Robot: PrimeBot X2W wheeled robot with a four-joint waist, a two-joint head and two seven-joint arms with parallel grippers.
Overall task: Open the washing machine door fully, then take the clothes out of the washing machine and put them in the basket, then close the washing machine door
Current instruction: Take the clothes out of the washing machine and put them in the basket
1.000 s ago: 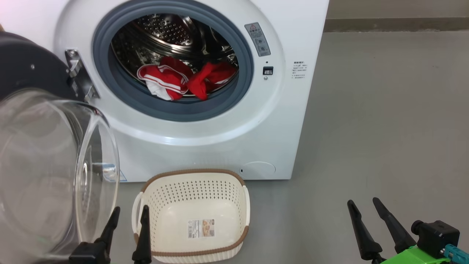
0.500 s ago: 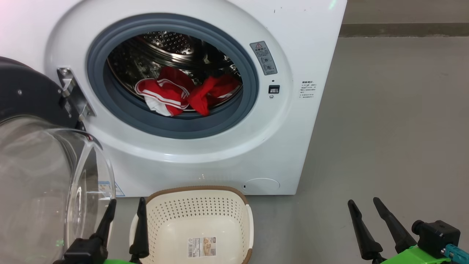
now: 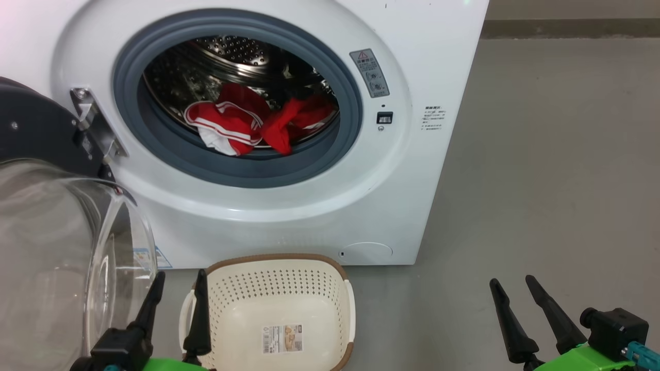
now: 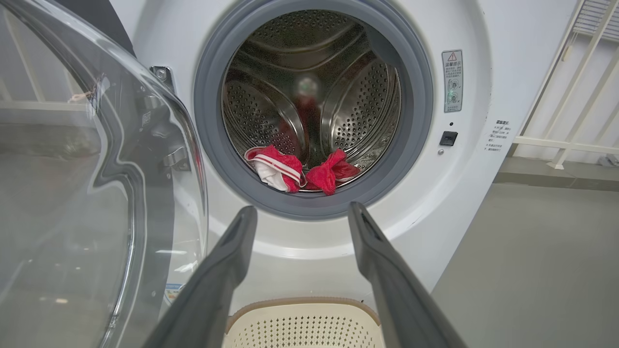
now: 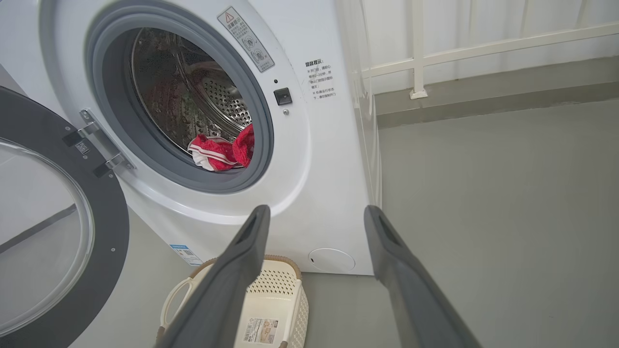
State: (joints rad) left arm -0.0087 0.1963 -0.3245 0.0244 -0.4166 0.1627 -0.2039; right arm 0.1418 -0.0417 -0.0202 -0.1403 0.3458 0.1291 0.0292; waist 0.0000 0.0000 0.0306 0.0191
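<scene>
Where grey floor (image 3: 541, 180) meets wall (image 3: 567, 7), white railing (image 5: 483, 48), washing machine (image 3: 258, 206)

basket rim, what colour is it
The basket has a brown rim above cream perforated walls. It shows best in the head view.

Watching remotely, I see the door (image 3: 67, 247) run off the head view's left edge and the basket (image 3: 273, 257) lose its near end to the bottom edge. A finger of the left gripper (image 3: 181, 273) covers part of the basket's left side. In the right wrist view the grey ring (image 5: 263, 140) hides part of the clothes (image 5: 220, 152). I cannot read the warning sticker (image 3: 369, 73). In the left wrist view, a blur (image 4: 307, 87) smears the back of the drum (image 4: 358, 96).
</scene>
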